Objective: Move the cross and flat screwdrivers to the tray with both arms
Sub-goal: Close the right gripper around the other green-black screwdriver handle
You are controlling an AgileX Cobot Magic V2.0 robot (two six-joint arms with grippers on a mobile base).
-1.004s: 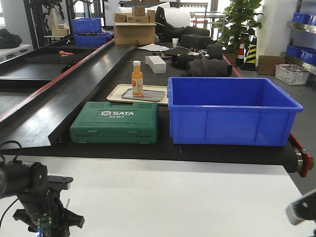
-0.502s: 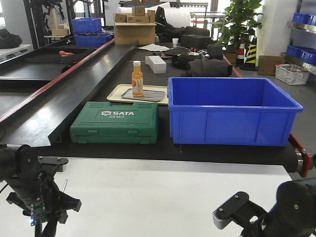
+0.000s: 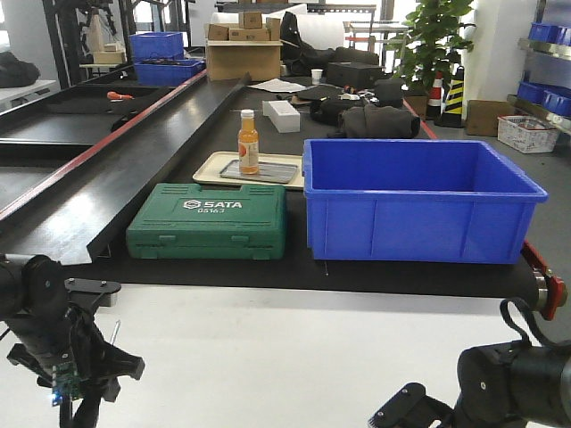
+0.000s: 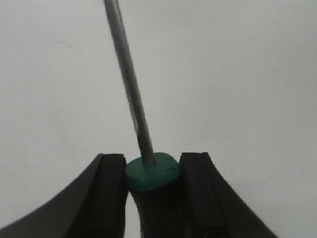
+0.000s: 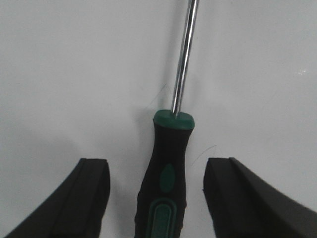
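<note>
The left gripper (image 4: 152, 161) has its fingers (image 4: 111, 193) clenched on the green-capped handle of the left screwdriver (image 4: 151, 171), with both pads pressed against it. The steel shaft runs out at the top edge, so we cannot tell its tip. The right gripper (image 5: 163, 166) is spread wide. Its fingers (image 5: 91, 193) stand off on either side of the right screwdriver (image 5: 166, 173), which lies flat on the white table (image 5: 59, 74) with room on both sides of the handle. Its tip is cut off too.

In the front view we take the green case (image 3: 207, 221) as our mark. The left arm (image 3: 53, 339) hangs in front of its left end, over the table. The right arm (image 3: 513, 383) is in front and far to the right, cut off by the bottom edge. A broad stretch of white tabletop lies between them, and its far edge meets the black belt (image 3: 401, 276) that the case stands on.

The lid reads "SATA 05163". A blue bin (image 3: 415, 201) sits just to the case's right, a narrow gap apart. Behind the case a grey tray (image 3: 272, 173) rests on a beige tray (image 3: 207, 168), with an orange bottle (image 3: 248, 143) standing on it. We find its label too small to read.
</note>
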